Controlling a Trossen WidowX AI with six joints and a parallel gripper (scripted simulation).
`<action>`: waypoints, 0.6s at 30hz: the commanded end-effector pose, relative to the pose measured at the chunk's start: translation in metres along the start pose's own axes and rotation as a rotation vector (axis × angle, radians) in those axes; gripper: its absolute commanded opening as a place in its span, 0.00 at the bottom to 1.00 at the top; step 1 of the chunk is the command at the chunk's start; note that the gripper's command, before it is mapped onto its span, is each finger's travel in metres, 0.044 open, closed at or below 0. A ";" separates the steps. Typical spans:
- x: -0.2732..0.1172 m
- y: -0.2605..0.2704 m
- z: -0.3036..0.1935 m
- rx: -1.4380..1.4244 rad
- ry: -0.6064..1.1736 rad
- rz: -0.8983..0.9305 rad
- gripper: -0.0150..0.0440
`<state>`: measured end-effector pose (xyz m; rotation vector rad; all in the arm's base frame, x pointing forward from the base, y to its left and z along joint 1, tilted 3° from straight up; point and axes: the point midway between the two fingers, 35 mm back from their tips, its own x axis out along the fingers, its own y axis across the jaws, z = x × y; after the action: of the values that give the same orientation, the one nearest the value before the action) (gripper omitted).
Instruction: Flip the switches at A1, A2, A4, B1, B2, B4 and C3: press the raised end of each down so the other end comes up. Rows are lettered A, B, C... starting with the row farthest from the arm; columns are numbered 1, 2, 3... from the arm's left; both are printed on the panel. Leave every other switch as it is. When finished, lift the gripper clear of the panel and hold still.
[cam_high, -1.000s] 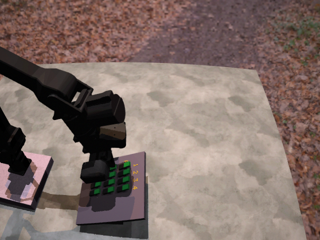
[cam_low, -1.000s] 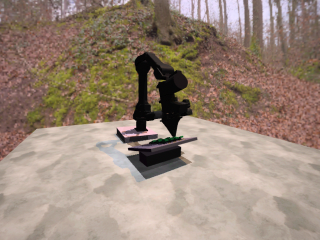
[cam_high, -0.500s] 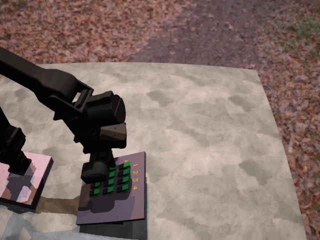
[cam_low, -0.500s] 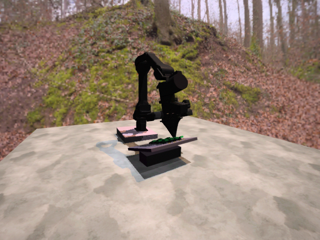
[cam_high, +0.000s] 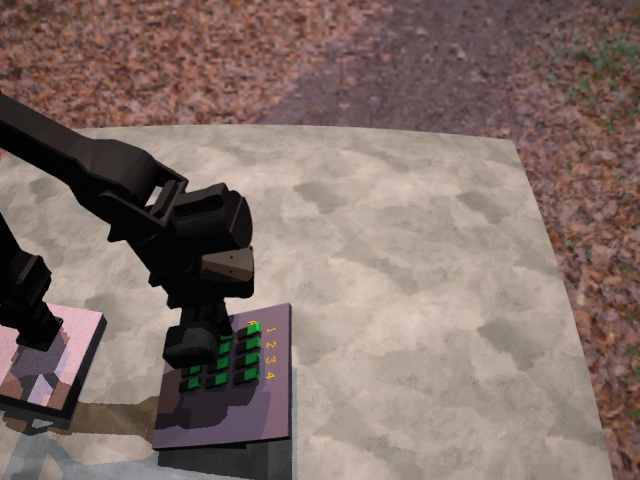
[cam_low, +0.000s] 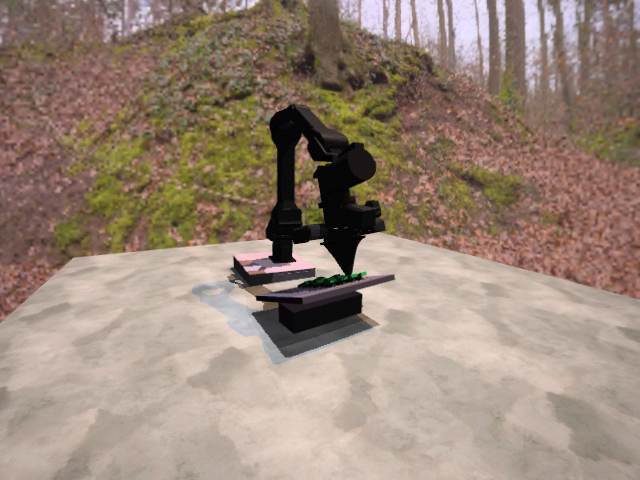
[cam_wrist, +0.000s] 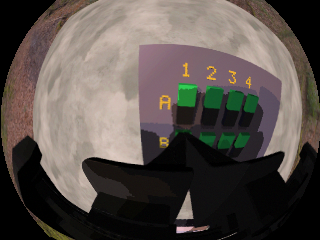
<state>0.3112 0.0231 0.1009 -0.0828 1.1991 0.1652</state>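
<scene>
The purple panel (cam_high: 276, 413) (cam_low: 383, 279) (cam_wrist: 156, 65) is tilted and carries rows of black and green rocker switches. My gripper (cam_low: 349, 273) (cam_wrist: 183, 138) is shut and empty, its tip pointing down at B1, at or just above it; contact cannot be told. In row A, A1 (cam_high: 253, 328) (cam_wrist: 187, 95) looks brightest, beside A2 (cam_high: 252, 343) (cam_wrist: 213, 97), A3 (cam_wrist: 235, 100) and A4 (cam_high: 251, 375) (cam_wrist: 251, 103). B2 (cam_high: 223, 348) (cam_wrist: 207, 140) and B4 (cam_high: 220, 379) (cam_wrist: 242, 140) show green ends. The fingers mostly cover B1. The gripper body hides part of row C in the top view. Which ends are raised is hard to tell.
A dark block (cam_low: 320, 312) supports the panel above the table (cam_high: 413, 258) (cam_low: 155, 413). The arm's base stands on a pink-topped slab (cam_high: 87, 321) (cam_low: 249, 258), separated from the panel by a gap. The arm reaches over the panel's near side and shades the switches.
</scene>
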 end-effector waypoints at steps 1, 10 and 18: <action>0.002 0.000 -0.003 0.007 0.008 -0.003 0.25; -0.022 0.000 0.000 0.003 -0.005 -0.001 0.25; -0.063 0.000 -0.005 0.007 -0.016 -0.003 0.25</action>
<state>0.2887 0.0171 0.1554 -0.0754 1.1697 0.1522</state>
